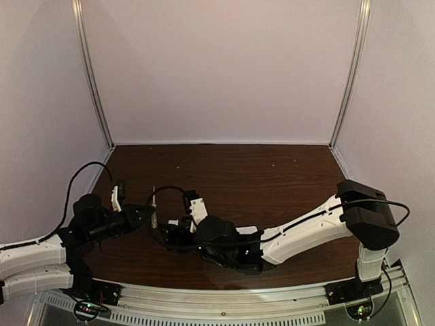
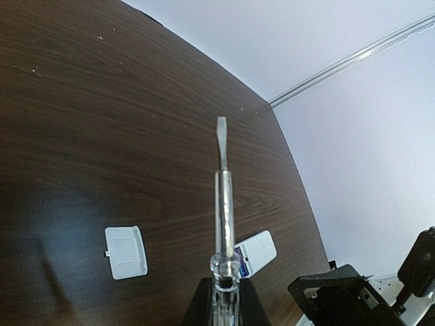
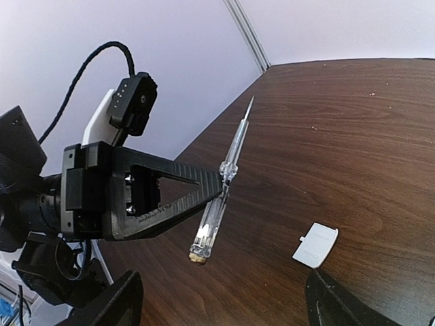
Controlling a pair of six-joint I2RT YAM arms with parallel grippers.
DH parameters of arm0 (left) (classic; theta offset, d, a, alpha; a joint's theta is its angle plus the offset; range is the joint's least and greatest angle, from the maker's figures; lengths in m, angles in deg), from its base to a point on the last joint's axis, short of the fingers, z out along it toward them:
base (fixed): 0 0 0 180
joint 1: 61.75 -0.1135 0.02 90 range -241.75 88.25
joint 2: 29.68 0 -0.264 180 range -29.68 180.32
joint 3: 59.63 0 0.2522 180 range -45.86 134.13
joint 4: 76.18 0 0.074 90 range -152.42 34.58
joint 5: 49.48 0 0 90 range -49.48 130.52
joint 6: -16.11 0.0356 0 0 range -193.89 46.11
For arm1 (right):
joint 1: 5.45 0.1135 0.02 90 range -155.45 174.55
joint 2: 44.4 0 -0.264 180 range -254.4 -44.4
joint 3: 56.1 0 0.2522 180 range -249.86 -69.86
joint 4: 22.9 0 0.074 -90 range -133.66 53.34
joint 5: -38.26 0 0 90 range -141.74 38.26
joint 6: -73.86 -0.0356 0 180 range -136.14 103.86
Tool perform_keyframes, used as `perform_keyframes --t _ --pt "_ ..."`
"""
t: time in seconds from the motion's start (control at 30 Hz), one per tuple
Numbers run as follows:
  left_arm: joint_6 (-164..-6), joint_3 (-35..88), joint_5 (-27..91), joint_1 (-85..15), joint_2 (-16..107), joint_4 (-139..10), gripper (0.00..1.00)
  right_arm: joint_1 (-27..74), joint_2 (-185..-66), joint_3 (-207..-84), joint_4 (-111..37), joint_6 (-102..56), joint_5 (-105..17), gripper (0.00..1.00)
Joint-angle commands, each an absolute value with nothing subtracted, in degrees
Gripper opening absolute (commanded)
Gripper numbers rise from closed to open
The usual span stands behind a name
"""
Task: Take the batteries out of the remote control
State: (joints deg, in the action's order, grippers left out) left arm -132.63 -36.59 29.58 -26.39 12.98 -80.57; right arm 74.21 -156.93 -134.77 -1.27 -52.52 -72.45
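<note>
- Two grippers: my left gripper [image 2: 223, 303] is clamping the screwdriver [image 2: 221, 204], my right gripper [image 3: 219, 305] is hanging spread, empty.
- Cover [image 2: 126, 252] is lying off, near the remote control [image 2: 258, 248].
- Batteries are probably waiting inside, not yet out.

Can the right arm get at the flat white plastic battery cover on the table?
Likely yes: the white cover lies bare ahead of the open right gripper; the clear screwdriver in the left gripper is off to one side.
</note>
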Motion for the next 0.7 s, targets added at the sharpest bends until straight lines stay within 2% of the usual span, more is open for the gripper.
perform_keyframes --t 0.0,0.2,0.5,0.67 --pt "-133.36 -36.11 28.34 -26.15 11.80 -83.68 0.00 74.55 -160.07 -138.99 -4.60 -52.88 -73.73 0.80" --pt "-134.00 -36.26 27.33 -26.15 10.39 -83.50 0.00 74.58 -163.93 -143.23 -5.44 -52.95 -72.97 0.72" --pt "-134.79 -37.05 27.02 -26.15 8.04 -82.58 0.00 74.62 -168.04 -148.91 -6.86 -52.53 -72.22 0.64" --pt "-135.02 -37.29 27.16 -26.15 6.37 -81.39 0.00 74.58 -169.36 -151.09 -6.74 -52.20 -72.89 0.55"
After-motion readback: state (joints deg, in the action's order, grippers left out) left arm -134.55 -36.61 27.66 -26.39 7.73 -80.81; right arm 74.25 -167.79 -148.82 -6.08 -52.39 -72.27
